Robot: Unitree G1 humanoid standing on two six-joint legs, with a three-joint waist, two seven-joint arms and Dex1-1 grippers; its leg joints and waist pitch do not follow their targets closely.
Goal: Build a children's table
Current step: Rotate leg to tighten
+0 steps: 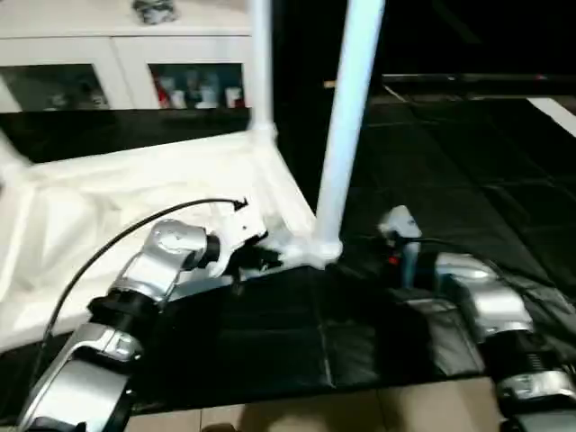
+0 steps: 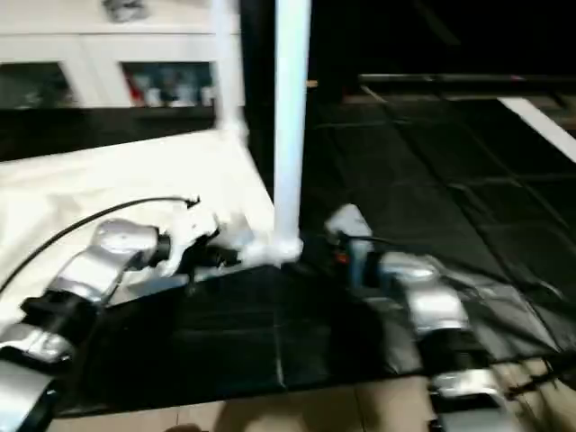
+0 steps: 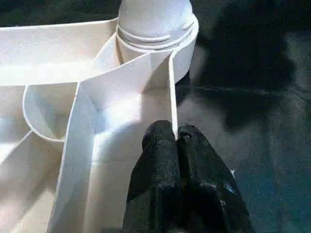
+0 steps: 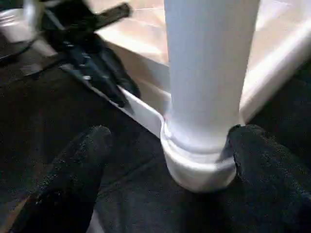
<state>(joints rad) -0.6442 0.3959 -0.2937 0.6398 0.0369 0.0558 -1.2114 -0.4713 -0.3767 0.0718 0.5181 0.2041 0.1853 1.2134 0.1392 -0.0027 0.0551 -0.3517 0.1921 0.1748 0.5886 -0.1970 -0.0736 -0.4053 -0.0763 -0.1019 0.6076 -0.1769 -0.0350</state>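
- Dark floor mats (image 1: 423, 180) spread under the work, with a white glass-door cabinet (image 1: 117, 72) at the back.
- On the mats the table top (image 1: 108, 225) lies upside down, ribbed underside facing up, and three legs stand in its corner sockets: a near leg (image 1: 346, 117), a far leg (image 1: 260, 63) and one at the far-left corner.
- At the near corner the left gripper (image 3: 176, 138) is clenched on the thin rim wall of the top, just beside the near leg's socket.
- From the other side, the right gripper (image 4: 167, 145) sits with its jaws released and spread wide; its fingers (image 4: 80, 165) flank the base of the near leg without gripping it.
- Relative to both grippers, the near leg's long axis runs straight up, so any turning or pressing would act about that vertical line.
- Of the two arms, the right seems better placed to close on the leg, while the left steadies the top.
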